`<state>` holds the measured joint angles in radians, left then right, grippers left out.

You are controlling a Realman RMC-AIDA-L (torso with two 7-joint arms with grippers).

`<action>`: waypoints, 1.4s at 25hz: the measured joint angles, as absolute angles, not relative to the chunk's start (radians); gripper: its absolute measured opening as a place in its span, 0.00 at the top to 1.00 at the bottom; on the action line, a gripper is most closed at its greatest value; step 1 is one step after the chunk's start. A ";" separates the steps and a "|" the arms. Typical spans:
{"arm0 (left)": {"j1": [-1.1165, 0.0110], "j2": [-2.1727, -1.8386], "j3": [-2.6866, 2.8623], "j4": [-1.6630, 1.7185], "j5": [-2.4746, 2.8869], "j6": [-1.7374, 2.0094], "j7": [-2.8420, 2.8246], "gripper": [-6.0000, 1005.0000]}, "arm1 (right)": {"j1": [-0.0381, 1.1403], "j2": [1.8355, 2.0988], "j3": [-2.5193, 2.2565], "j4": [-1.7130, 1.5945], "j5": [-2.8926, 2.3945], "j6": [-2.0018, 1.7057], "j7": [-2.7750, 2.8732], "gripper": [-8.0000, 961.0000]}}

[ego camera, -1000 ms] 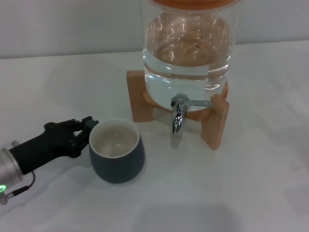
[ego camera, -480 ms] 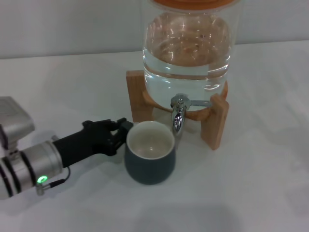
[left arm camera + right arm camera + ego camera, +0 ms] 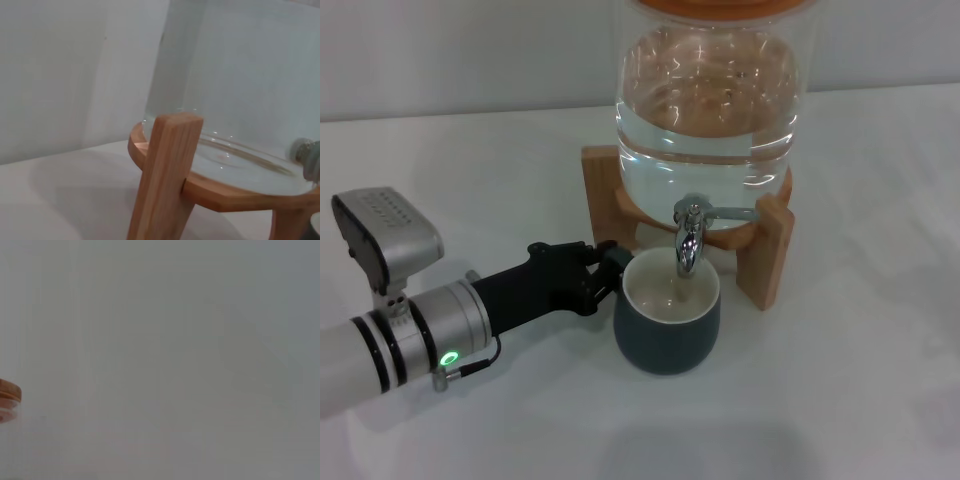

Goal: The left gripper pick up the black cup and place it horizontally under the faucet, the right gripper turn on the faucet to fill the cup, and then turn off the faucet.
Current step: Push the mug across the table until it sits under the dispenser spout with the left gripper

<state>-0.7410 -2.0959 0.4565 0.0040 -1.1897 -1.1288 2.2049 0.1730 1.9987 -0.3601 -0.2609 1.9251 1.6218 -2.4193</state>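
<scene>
While black cup (image 3: 667, 322) is standing upright on table (image 3: 840, 400) directly beneath faucet (image 3: 688, 240), we are observing left gripper (image 3: 607, 268) clamping cup's left side, fingers closed on it. Right gripper is staying out of all views. Glass dispenser (image 3: 707, 100) is resting on wooden stand (image 3: 765, 250).

The left gripper (image 3: 608, 268) reaches forward low from the left, jaws closed in a grasp
</scene>
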 joint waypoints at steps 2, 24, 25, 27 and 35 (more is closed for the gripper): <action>-0.747 -2.097 0.456 -0.002 -1.195 -1.118 2.206 0.81 | 0.172 1.999 -0.360 -0.261 1.925 1.625 -2.418 0.10; -0.791 -2.095 0.459 -0.054 -1.203 -1.057 2.286 0.81 | 0.169 1.999 -0.360 -0.261 1.925 1.635 -2.418 0.10; -0.793 -2.095 0.459 -0.054 -1.203 -1.055 2.286 0.81 | 0.169 1.999 -0.360 -0.261 1.925 1.635 -2.418 0.10; -0.802 -2.095 0.461 -0.059 -1.201 -1.042 2.286 0.81 | 0.169 1.999 -0.361 -0.261 1.925 1.635 -2.419 0.10; -0.839 -2.095 0.462 -0.087 -1.147 -0.987 2.279 0.81 | 0.170 1.999 -0.360 -0.259 1.925 1.630 -2.422 0.10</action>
<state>-0.8387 -2.0954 0.4620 -0.0870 -1.1473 -0.9874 2.2791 0.1695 1.9988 -0.3605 -0.2592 1.9251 1.6302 -2.4218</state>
